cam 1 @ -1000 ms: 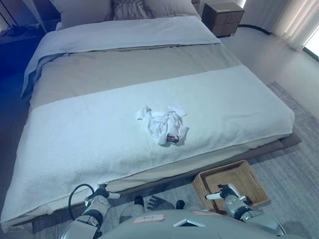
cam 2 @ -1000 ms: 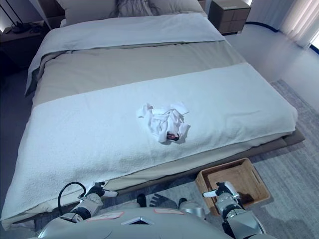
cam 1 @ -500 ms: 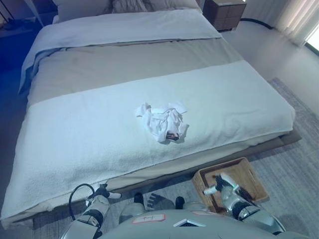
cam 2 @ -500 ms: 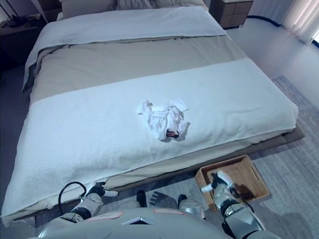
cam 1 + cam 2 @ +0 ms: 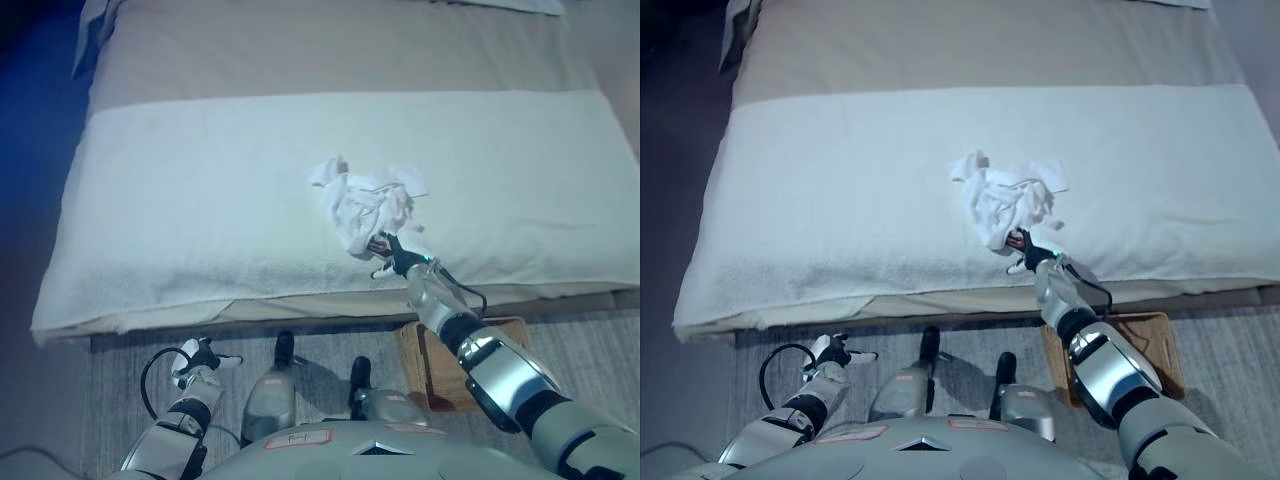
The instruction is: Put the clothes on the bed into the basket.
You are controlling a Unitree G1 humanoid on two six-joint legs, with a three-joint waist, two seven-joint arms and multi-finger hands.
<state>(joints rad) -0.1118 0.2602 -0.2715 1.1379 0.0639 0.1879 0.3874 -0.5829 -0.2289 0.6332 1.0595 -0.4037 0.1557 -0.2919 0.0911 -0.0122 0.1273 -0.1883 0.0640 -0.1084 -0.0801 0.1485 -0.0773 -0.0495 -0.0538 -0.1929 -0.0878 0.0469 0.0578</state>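
A crumpled white garment (image 5: pixel 366 199) lies on the white blanket of the bed (image 5: pixel 200 190), near its front edge; it also shows in the right eye view (image 5: pixel 1008 197). My right hand (image 5: pixel 398 262) reaches up over the bed's front edge, just below the garment's near end, fingers extended and holding nothing. The wooden basket (image 5: pixel 437 365) stands on the rug below the bed, mostly hidden behind my right arm. My left hand (image 5: pixel 196 362) hangs low at the lower left over the rug, away from the bed.
The bed fills the upper part of both views, with a beige cover (image 5: pixel 330 50) behind the white blanket. A grey rug (image 5: pixel 1230 340) lies in front of the bed. Dark floor (image 5: pixel 30 200) runs along the bed's left side.
The camera has tipped down and moved closer to the bed. My right hand has risen from over the basket to the bed's front edge by the garment. The left hand stays low.
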